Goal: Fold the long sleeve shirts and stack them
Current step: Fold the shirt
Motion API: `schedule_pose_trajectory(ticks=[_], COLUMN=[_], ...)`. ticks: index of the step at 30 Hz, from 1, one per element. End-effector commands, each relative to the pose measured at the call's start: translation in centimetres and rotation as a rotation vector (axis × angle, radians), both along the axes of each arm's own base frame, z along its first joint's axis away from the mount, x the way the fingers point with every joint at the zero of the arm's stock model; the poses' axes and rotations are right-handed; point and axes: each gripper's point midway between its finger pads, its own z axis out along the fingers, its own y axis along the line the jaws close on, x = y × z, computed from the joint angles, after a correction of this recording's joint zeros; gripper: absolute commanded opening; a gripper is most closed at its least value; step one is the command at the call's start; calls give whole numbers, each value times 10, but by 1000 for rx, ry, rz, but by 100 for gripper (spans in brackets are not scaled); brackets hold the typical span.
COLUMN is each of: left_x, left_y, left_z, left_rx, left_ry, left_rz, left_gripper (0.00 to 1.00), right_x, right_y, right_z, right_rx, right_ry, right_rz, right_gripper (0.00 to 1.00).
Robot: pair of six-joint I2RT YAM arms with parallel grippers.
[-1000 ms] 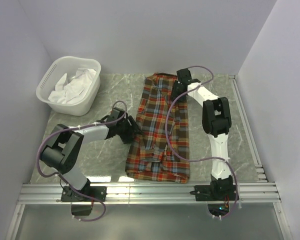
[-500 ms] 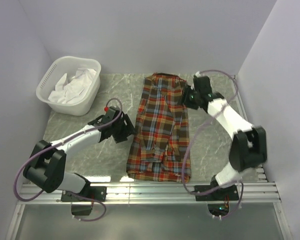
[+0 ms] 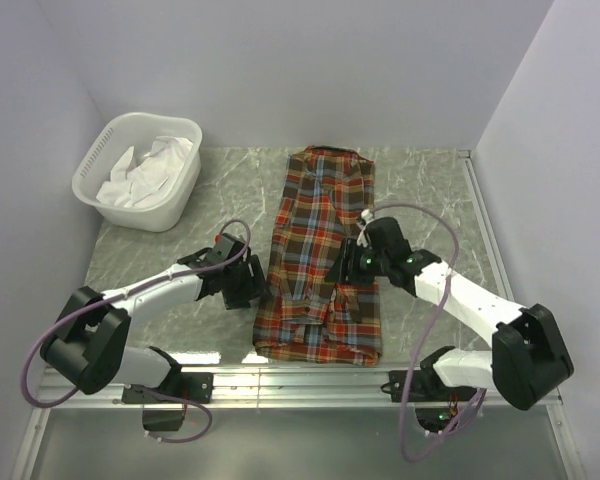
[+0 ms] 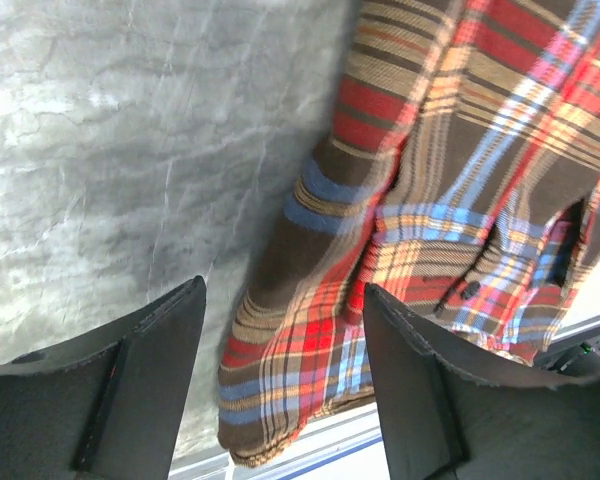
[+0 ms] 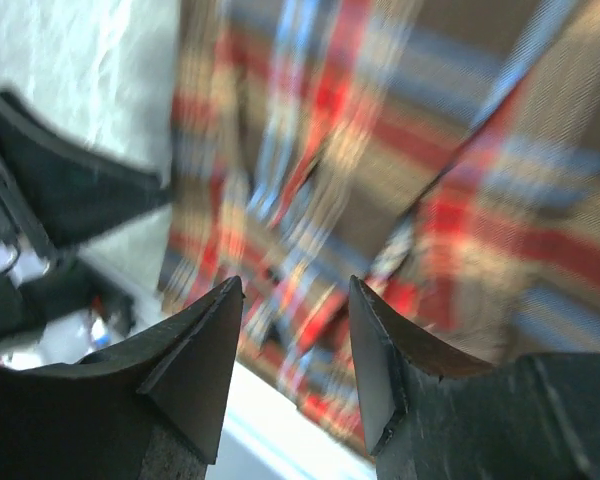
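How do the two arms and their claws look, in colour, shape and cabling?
The left arm and right arm have white tubular links and bulky black joints. A thin mauve cable loops loosely along each. The left claw and right claw each have two matte black, wedge-shaped fingers.

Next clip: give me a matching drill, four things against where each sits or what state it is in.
Column one:
1. plaid flannel shirt
2. white laundry basket
3. left end effector
4. right end effector

Column two:
A. open, over the shirt's right side
B. far left corner, white cloth inside
C. lying flat in the middle, collar at the far end
D. open, at the shirt's left edge

Pairs: 1-C, 2-B, 3-D, 4-A
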Motion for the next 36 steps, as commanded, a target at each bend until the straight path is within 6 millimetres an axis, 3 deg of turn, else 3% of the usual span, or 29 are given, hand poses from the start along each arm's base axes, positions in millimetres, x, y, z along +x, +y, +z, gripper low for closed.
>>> schedule_pose_trajectory(ticks=[1, 4, 9, 10, 12, 13, 14, 15, 17, 18, 19, 20, 21, 22, 24, 25, 31, 36], left_x=[2, 16, 57, 73, 94, 115, 127, 141, 171, 183, 199, 208, 216, 227, 238, 246, 274, 284], left_y=[4, 4, -2, -7, -4, -3, -2, 4, 0, 5, 2, 1, 3, -2, -4, -8, -23, -33], left_z=[14, 23, 38, 52, 52, 67, 69, 59, 73, 58, 68, 66, 50, 54, 38, 42, 27, 7], left_rx=[15, 43, 61, 46, 61, 73, 82, 104, 91, 106, 94, 91, 105, 86, 78, 65, 32, 9], left_ry=[-62, -100, -160, -198, -201, -248, -256, -236, -280, -248, -276, -276, -248, -261, -240, -254, -281, -268], left_rz=[-22, -5, 38, 49, 70, 93, 101, 121, 129, 141, 145, 145, 149, 144, 139, 135, 115, 98], left_gripper=[71, 72, 72, 72, 72, 72, 72, 71, 70, 70, 69, 69, 68, 68, 67, 67, 66, 63], right_x=[-26, -50, -76, -82, -86, -92, -95, -97, -102, -102, -105, -106, -106, -105, -107, -109, -115, -119], right_y=[37, 54, 69, 72, 75, 77, 79, 79, 79, 81, 80, 82, 82, 83, 83, 83, 90, 94], right_z=[19, 6, -20, -28, -32, -36, -38, -40, -48, -49, -52, -53, -53, -55, -60, -63, -71, -73], right_rx=[142, 152, 116, 95, 81, 71, 66, 56, 39, 48, 47, 49, 48, 40, 28, 26, 24, 19], right_ry=[10, 86, 185, 209, 223, 238, 247, 257, 280, 280, 293, 295, 296, 298, 314, 321, 360, 370], right_rz=[40, 45, 89, 105, 109, 122, 128, 131, 131, 135, 140, 142, 143, 142, 144, 147, 185, 213], right_gripper=[54, 54, 54, 54, 54, 54, 54, 54, 54, 54, 54, 54, 54, 54, 54, 54, 54, 53])
